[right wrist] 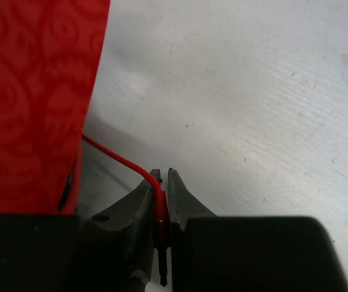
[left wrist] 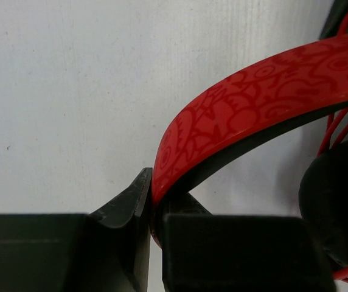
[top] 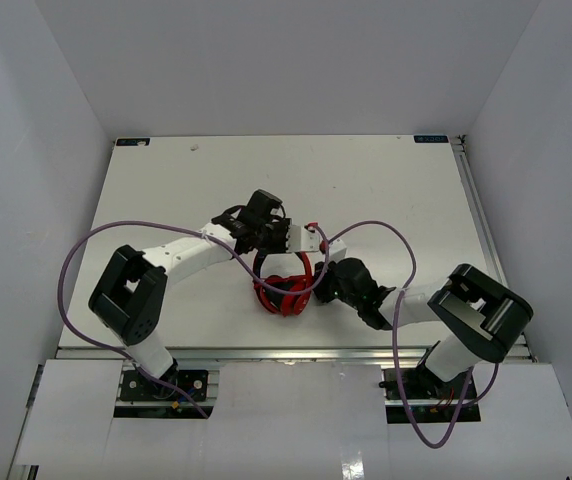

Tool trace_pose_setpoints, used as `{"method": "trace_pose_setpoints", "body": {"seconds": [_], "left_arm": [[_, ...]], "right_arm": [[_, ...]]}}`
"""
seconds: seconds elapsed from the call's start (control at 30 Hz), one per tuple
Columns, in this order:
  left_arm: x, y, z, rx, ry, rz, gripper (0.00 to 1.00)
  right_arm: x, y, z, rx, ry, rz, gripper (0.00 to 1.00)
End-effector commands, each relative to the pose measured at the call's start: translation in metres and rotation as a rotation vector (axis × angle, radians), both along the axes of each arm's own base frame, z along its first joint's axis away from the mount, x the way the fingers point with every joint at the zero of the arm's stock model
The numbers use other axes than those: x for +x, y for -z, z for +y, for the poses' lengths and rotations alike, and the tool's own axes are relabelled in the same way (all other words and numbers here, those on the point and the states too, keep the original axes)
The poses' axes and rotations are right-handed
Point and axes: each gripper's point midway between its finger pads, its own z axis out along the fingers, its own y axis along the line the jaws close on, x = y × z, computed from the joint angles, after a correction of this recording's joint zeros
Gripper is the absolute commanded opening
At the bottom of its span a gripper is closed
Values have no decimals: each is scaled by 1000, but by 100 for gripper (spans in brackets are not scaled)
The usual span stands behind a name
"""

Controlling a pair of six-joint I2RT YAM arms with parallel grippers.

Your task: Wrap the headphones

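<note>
The thin red cable (right wrist: 119, 157) is pinched at its plug end between the right end effector's (right wrist: 163, 176) jaws, beside the red headband (right wrist: 34, 91), over the pale bench (right wrist: 253, 91).

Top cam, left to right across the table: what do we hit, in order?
In order: left arm's black elbow block → red and black over-ear headphones → right gripper → right arm's black elbow block.
</note>
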Motion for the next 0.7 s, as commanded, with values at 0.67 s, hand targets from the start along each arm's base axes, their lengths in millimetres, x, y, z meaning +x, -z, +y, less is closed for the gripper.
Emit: {"method": "trace_pose_setpoints", "body": {"seconds": [0.67], "left_arm": [[12,51,27,267,-182,102,7]], "right_arm": [[29,-2,-2,85,178,13,20]]}}
